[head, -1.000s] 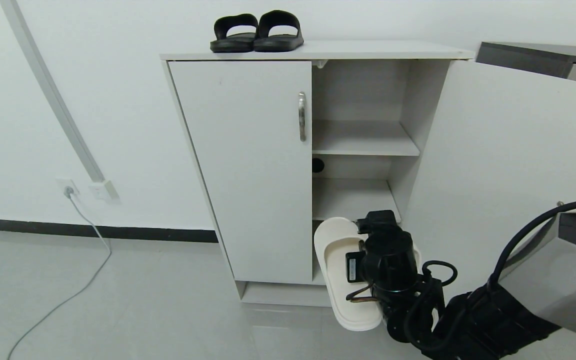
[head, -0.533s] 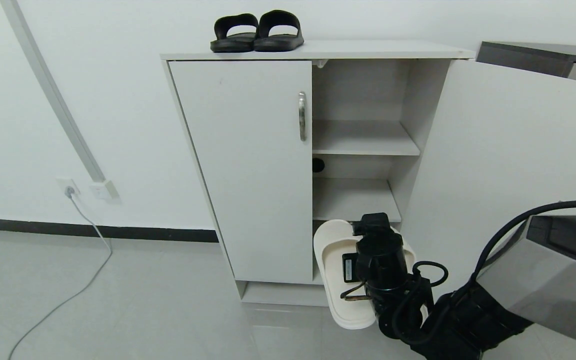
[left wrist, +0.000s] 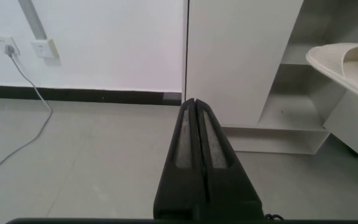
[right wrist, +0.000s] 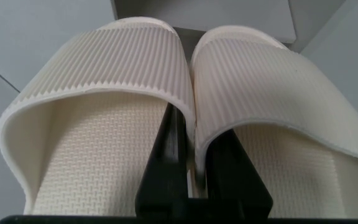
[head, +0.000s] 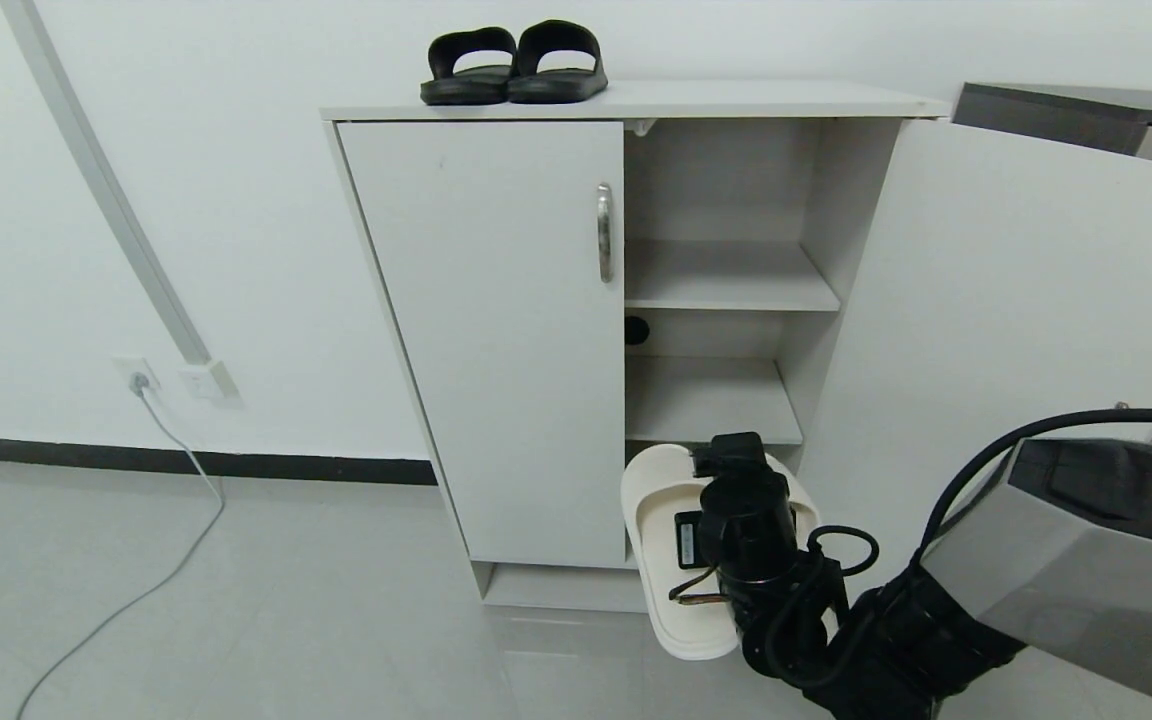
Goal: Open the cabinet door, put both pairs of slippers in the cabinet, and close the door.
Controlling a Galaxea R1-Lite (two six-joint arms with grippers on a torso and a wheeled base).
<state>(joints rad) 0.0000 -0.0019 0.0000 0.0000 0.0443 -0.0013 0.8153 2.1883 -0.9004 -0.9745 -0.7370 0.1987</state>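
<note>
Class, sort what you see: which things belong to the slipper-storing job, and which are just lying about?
Job: white slippers in the right gripper; black slippers atop the cabinet; its open door.
Lying about: wall socket; floor cable.

Bright, even light; soft shadow inside the cabinet [head: 736, 100].

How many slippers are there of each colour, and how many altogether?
Black slippers: 2, on top of the cabinet
White slippers: 2, clamped together in the right gripper in front of the open cabinet
Total: 4 slippers
</note>
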